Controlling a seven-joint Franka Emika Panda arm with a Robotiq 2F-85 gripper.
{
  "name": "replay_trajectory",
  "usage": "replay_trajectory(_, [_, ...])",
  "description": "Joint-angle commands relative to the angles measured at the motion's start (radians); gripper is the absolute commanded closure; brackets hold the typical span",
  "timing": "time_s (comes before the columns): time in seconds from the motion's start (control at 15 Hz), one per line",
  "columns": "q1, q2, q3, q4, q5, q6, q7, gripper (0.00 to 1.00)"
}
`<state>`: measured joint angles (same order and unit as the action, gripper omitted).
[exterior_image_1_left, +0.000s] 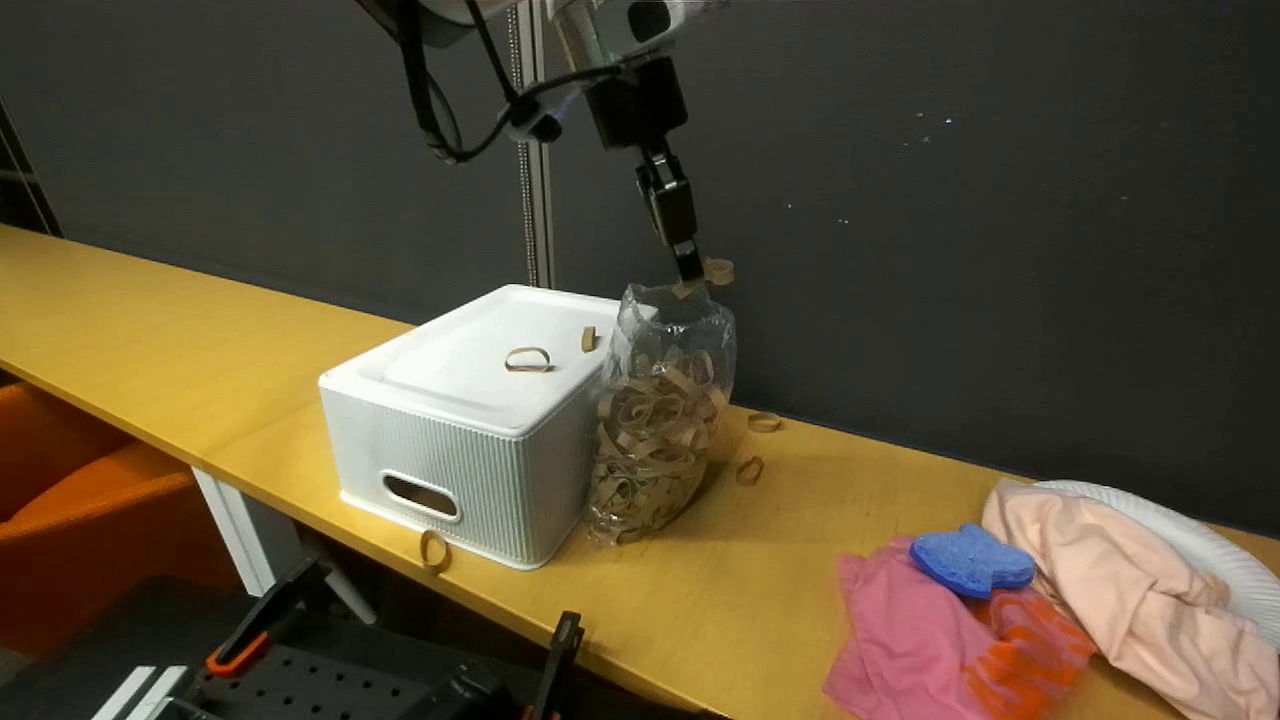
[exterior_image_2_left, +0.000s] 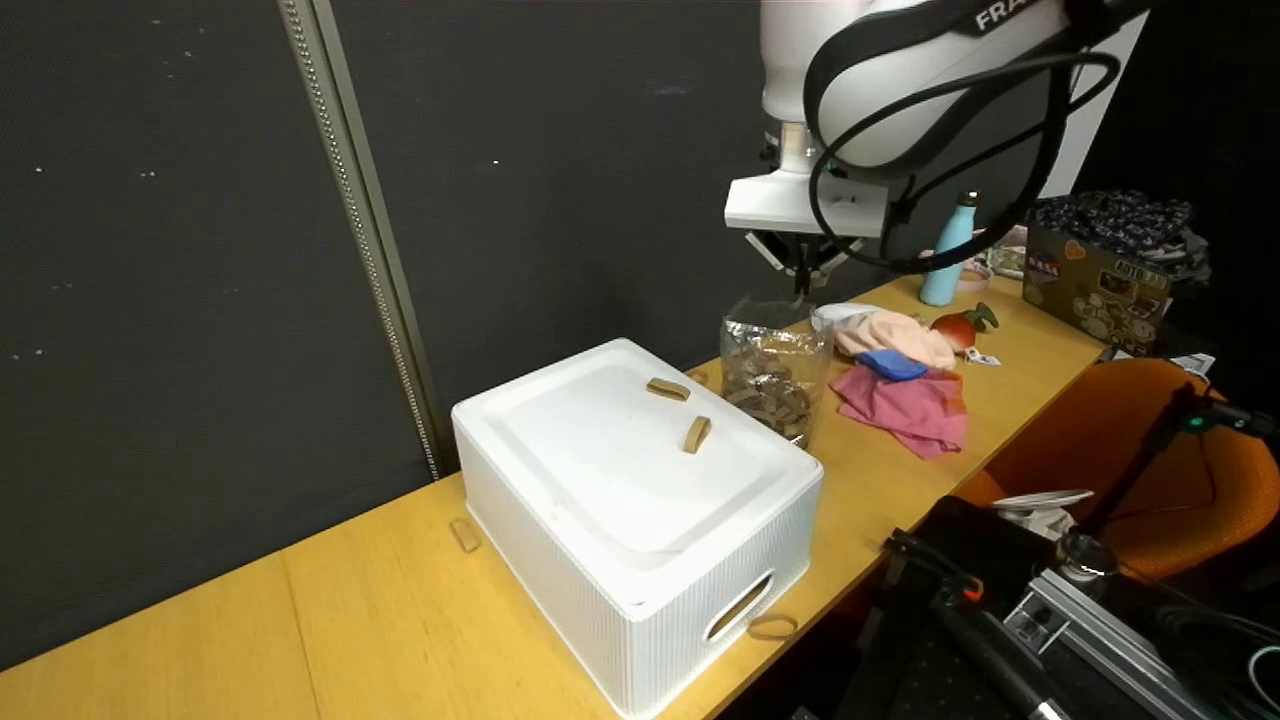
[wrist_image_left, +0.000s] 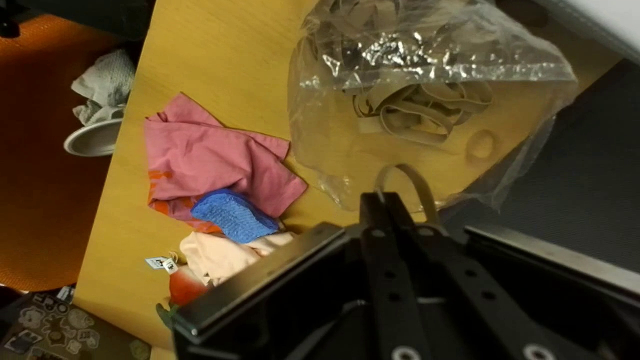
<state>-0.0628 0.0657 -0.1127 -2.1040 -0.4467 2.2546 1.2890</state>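
Note:
My gripper (exterior_image_1_left: 688, 262) is shut on a tan rubber band (wrist_image_left: 422, 189), which loops out from the fingertips (wrist_image_left: 384, 202) in the wrist view. The gripper is just above the open mouth of a clear plastic bag (exterior_image_1_left: 662, 420) holding many tan bands; the bag stands upright against a white ribbed box (exterior_image_1_left: 450, 480). In an exterior view the gripper (exterior_image_2_left: 802, 285) points down over the bag (exterior_image_2_left: 772, 385). Two loose bands (exterior_image_2_left: 668, 389) (exterior_image_2_left: 697, 435) lie on the box's lid. Several more lie on the table, including one behind the bag (exterior_image_1_left: 764, 422) and one at the front edge (exterior_image_1_left: 434, 551).
A pink cloth (exterior_image_1_left: 900, 640), a blue sponge (exterior_image_1_left: 970, 560), a peach cloth (exterior_image_1_left: 1090, 550) and a white plate (exterior_image_1_left: 1190, 530) lie along the table. A dark wall (exterior_image_1_left: 950, 250) runs behind it. A blue bottle (exterior_image_2_left: 950, 250) and a stickered box (exterior_image_2_left: 1095, 285) stand at the far end.

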Motion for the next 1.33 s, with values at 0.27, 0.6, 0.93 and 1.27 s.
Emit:
replay_trajectory(0.27, [0.004, 0.014, 0.003, 0.023, 0.003, -0.018, -0.020, 0.36])
replay_trajectory(0.6, [0.035, -0.006, 0.035, 0.036, 0.029, -0.032, -0.035, 0.01])
replay_trajectory(0.93, [0.077, 0.061, 0.073, 0.122, 0.024, -0.017, -0.034, 0.00])
replay_trajectory(1.27, [0.095, 0.176, 0.071, 0.195, 0.033, 0.002, -0.065, 0.00])
